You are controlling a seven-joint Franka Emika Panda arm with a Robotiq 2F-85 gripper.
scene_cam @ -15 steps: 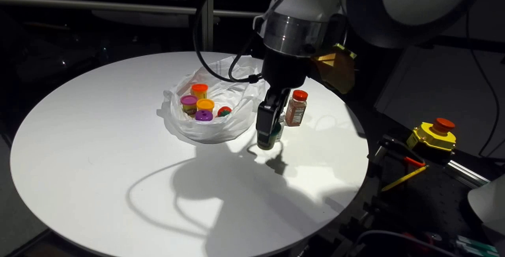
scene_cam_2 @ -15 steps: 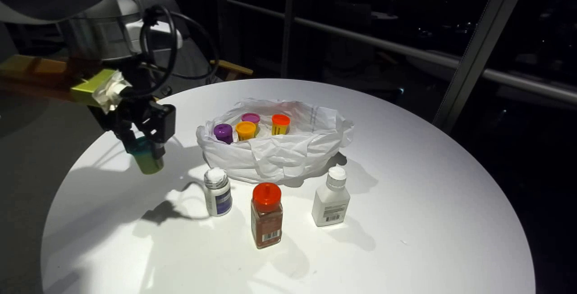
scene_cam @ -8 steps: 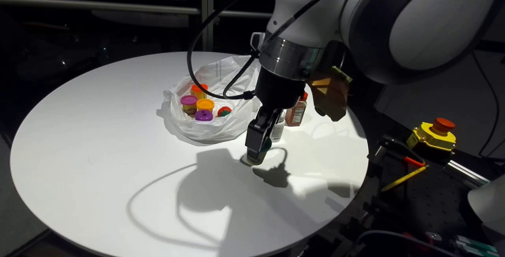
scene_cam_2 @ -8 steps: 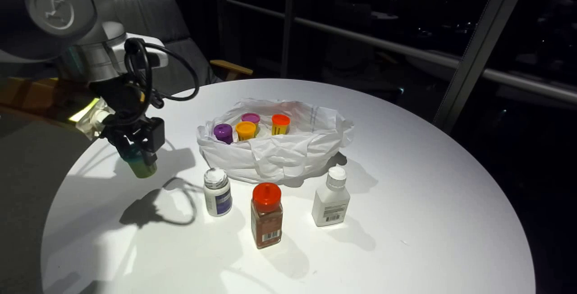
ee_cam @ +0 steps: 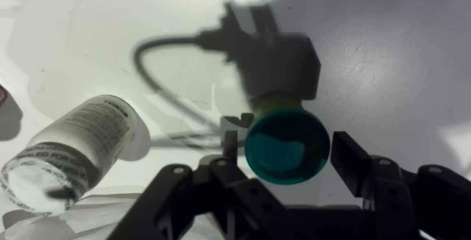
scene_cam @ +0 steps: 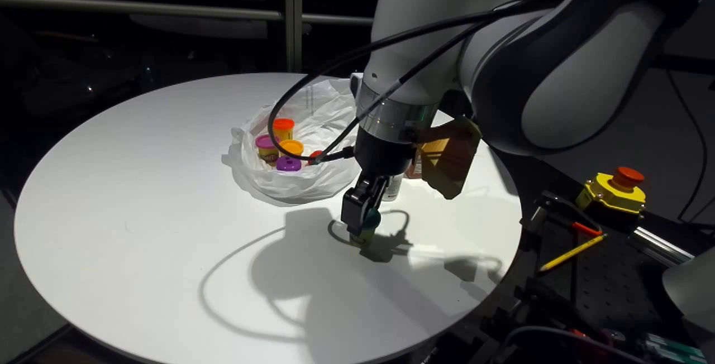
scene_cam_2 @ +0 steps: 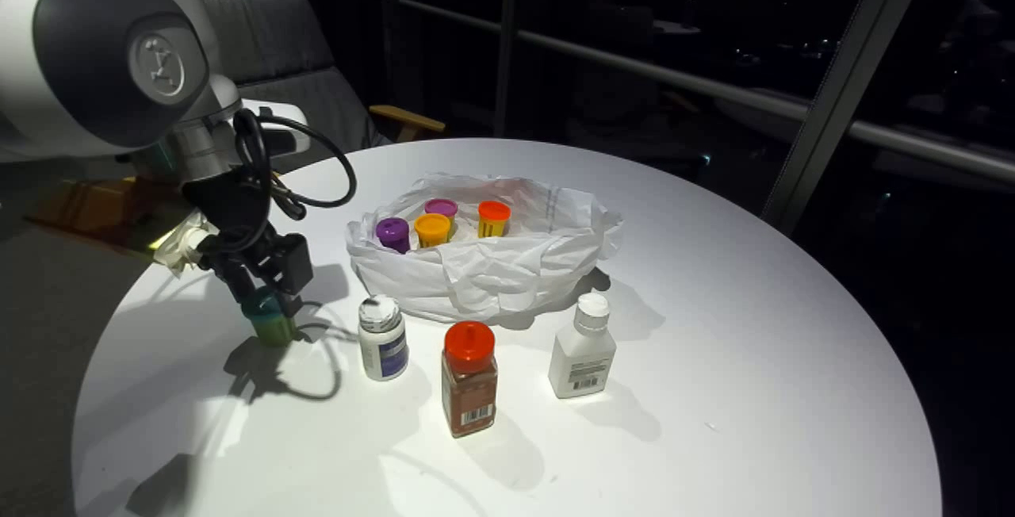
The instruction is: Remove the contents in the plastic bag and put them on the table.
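Observation:
The crinkled whitish plastic bag [scene_cam: 313, 188] stands open on the white table [scene_cam: 139, 241]. Inside it are an orange-red-lidded pot [scene_cam: 283, 129], a yellow-orange-lidded pot [scene_cam_2: 433, 227], a dark purple pot [scene_cam_2: 392, 234], a pinkish-purple-lidded pot [scene_cam_2: 442, 208] and a red-and-green item [scene_cam: 316, 156], partly behind the cable. The teal-lidded pot [ee_cam: 287, 146] stands on the table between the fingers of my gripper [ee_cam: 282, 140]. The fingers are open, with a clear gap at its left side and a very narrow one at its right. A red-capped brown bottle [scene_cam_2: 469, 390] and a white bottle [scene_cam_2: 583, 354] stand outside the bag.
A white pill bottle [ee_cam: 84, 137] stands close to the gripper, between it and the red-capped bottle. The bag's rim shows at the bottom of the wrist view. A yellow box with a red button [scene_cam: 614, 191] and a pencil [scene_cam: 573, 253] lie beyond the table edge.
My gripper has moved down with the teal pot, from above the table to its surface. The fingers have opened around it. The bag and the bottles have not moved.

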